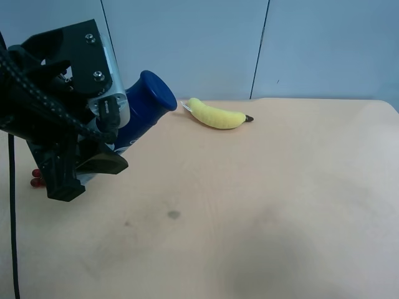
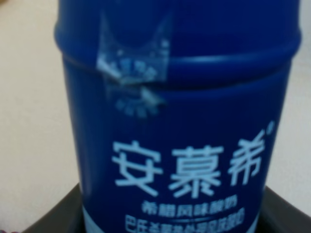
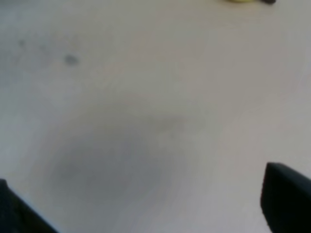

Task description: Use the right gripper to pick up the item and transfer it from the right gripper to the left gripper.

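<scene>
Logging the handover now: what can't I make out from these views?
The right gripper: absent from exterior high view; the blurred right wrist view shows only two fingertips.
The bottle, lower half: behind the left gripper in exterior high view; cropped in left wrist view.
The grape bunch: mostly behind the left gripper, exterior high view.
The banana: only a blurred sliver at the right wrist view's edge.

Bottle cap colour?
Cap is dark blue, clearest in the exterior high view.

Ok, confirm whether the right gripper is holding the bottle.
No: the right gripper frames only bare table, while the bottle sits in the left gripper.
</scene>
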`<action>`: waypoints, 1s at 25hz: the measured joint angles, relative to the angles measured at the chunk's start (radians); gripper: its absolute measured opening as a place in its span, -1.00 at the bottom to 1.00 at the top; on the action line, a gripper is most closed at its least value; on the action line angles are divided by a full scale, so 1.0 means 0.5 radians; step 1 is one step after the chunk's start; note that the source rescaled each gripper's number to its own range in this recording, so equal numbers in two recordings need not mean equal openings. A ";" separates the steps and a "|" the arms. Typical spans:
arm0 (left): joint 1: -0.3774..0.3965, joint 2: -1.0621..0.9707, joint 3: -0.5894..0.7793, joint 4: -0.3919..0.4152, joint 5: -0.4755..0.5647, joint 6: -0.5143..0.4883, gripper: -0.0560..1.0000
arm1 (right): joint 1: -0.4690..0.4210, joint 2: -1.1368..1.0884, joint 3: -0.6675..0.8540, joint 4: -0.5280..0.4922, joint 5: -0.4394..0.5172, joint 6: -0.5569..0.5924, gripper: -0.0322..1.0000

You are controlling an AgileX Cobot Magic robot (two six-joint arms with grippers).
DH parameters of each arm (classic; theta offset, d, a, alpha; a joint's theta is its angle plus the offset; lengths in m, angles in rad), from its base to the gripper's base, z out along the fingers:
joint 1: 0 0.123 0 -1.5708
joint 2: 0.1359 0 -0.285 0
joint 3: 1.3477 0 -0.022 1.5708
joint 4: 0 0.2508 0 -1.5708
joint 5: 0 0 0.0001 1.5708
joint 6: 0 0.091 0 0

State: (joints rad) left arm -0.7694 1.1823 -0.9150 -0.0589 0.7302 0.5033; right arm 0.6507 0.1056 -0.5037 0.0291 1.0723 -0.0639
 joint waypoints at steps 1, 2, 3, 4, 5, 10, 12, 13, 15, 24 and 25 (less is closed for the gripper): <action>0.000 0.000 0.000 0.000 0.000 0.000 -0.89 | -0.022 -0.023 0.000 0.000 0.000 0.000 1.00; 0.000 0.000 0.000 0.000 0.000 0.000 -0.89 | -0.071 -0.048 0.000 0.000 0.000 0.000 1.00; 0.000 0.000 0.000 0.000 0.000 0.000 -0.89 | -0.115 -0.070 0.000 0.000 0.000 0.000 1.00; 0.000 0.000 0.000 0.000 0.000 0.000 -0.89 | -0.176 -0.097 0.000 0.000 0.000 0.000 1.00; 0.000 0.000 0.000 0.000 0.000 0.000 -0.89 | -0.232 -0.126 0.000 0.000 -0.002 0.000 1.00; 0.000 0.000 0.000 0.000 0.000 0.000 -0.89 | -0.570 -0.216 0.000 0.000 -0.001 0.000 1.00; 0.000 0.000 0.000 0.000 0.000 0.000 -0.89 | -0.660 -0.216 0.000 0.000 -0.001 0.000 1.00; 0.000 0.000 0.000 0.000 0.000 0.000 -0.89 | -0.698 -0.216 0.000 0.000 -0.001 0.000 1.00; 0.000 0.000 0.000 -0.007 0.000 -0.014 -0.89 | -0.721 -0.216 0.000 0.000 -0.001 0.000 1.00; 0.000 0.106 -0.066 -0.023 0.133 -0.178 -0.89 | -0.726 -0.216 0.000 0.000 -0.001 0.000 1.00; 0.000 0.161 -0.095 -0.023 0.176 -0.184 -0.89 | -0.726 -0.216 0.000 0.000 -0.001 0.000 1.00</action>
State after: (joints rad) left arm -0.7694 1.2627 -0.9624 -0.0702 0.8180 0.4112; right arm 0.2879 -0.0025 -0.5037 0.0291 1.0717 -0.0639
